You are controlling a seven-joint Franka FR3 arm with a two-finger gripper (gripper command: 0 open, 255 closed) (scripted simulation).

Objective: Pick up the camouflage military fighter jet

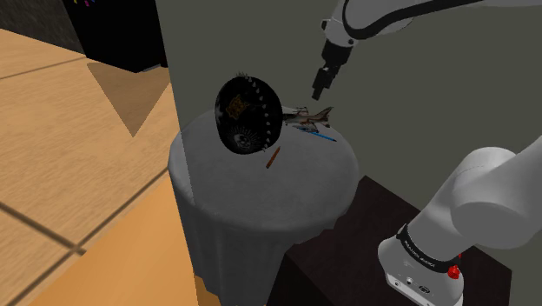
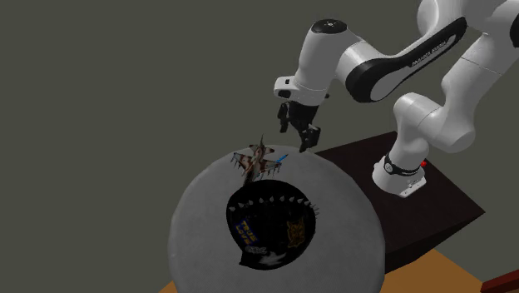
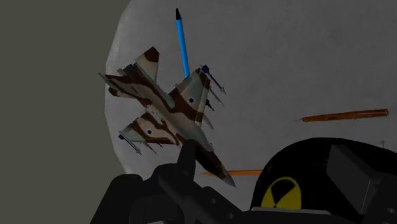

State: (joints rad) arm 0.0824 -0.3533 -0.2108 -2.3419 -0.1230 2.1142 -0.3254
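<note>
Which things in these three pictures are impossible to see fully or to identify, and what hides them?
- Shoulder view: the jet is too small for its markings to show.
- Wrist view: one orange pencil runs behind the jet and the black spiked object, so its right end is hidden.
- Wrist view: the black spiked object is cut off by the frame edge, and I cannot tell what it is.

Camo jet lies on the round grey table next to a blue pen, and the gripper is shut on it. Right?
The gripper is not shut on the jet: it hangs open above it, touching nothing, as the second exterior view shows. The jet does lie on the round grey table next to the blue pen.
</note>
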